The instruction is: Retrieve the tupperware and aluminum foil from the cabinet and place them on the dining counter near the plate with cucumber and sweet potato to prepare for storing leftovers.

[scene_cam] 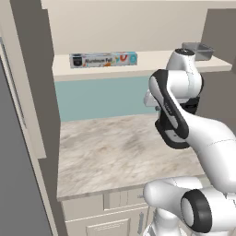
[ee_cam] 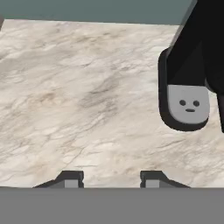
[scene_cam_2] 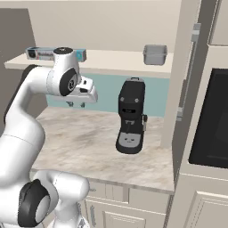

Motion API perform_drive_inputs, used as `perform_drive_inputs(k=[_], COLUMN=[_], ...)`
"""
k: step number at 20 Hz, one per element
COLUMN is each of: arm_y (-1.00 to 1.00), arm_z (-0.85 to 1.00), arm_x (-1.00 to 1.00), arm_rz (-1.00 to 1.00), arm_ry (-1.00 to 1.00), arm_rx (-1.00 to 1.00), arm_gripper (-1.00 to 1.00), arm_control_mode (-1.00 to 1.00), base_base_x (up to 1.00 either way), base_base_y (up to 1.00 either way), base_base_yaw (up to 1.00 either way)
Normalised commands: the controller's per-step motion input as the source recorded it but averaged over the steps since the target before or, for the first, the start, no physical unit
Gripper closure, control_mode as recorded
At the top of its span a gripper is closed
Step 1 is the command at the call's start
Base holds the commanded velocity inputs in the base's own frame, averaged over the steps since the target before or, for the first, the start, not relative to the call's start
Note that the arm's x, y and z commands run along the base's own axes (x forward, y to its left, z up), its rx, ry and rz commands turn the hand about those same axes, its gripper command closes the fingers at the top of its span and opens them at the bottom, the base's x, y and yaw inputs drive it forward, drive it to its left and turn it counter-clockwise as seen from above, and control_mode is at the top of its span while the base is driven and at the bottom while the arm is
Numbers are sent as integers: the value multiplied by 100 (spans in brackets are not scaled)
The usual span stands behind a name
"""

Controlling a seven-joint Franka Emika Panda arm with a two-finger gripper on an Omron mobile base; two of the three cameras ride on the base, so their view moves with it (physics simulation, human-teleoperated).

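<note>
Left base view. The cabinet (scene_cam: 138, 62) presents a cream-beige shelf between grey-brown side panels. The aluminum foil (scene_cam: 103, 59) lies flat along the shelf's front edge, toward the left, dark end leftward and teal end rightward. The tupperware (scene_cam: 199, 50) sits at the shelf's right end, partly hidden behind the arm's upper joint and well apart from the foil. Below the shelf run a teal back wall and a marbled desk (scene_cam: 110, 152) over pale panelled drawers. The white arm rises from the lower right and covers the right part of the desk.

Right base view. The foil (scene_cam_2: 42, 53) shows at the shelf's left end, its middle hidden by the arm's joint. The tupperware (scene_cam_2: 155, 54) stands upright on the shelf toward the right, above and to the right of a black coffee machine (scene_cam_2: 130, 116) that rests on the desk. The gripper (scene_cam_2: 76, 104) hangs below the shelf and above the desk, pointing down, left of the coffee machine and clear of it. A dark oven front (scene_cam_2: 211, 120) occupies the right edge.

Hand view. The gripper (ee_cam: 108, 179) has its fingertips (ee_cam: 70, 178) parted, partly open, with bare marbled desk between them and nothing held. The coffee machine's base (ee_cam: 186, 103) lies at upper right.
</note>
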Motion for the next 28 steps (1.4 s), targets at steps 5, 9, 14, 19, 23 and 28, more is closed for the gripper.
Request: perform_drive_inputs(k=[5,9,14,19,23,28], arm_y=[9,3,0,0,0,0], arm_z=[6,28,52,70,79,53], arm_x=[0,0,0,4,14,32], arm_rz=[7,17,14,14,11,9], arm_ry=[-13,-35,-33,-13,-1,0], arm_rx=[0,2,5,4,3,6], arm_gripper=[-100,-100,-100,-100,-100,-100], arm_control_mode=[-100,-100,-100,-100,-100,-100], base_base_x=[0,0,0,0,0,0], base_base_y=[0,0,0,0,0,0], base_base_yaw=[0,0,0,0,0,0])
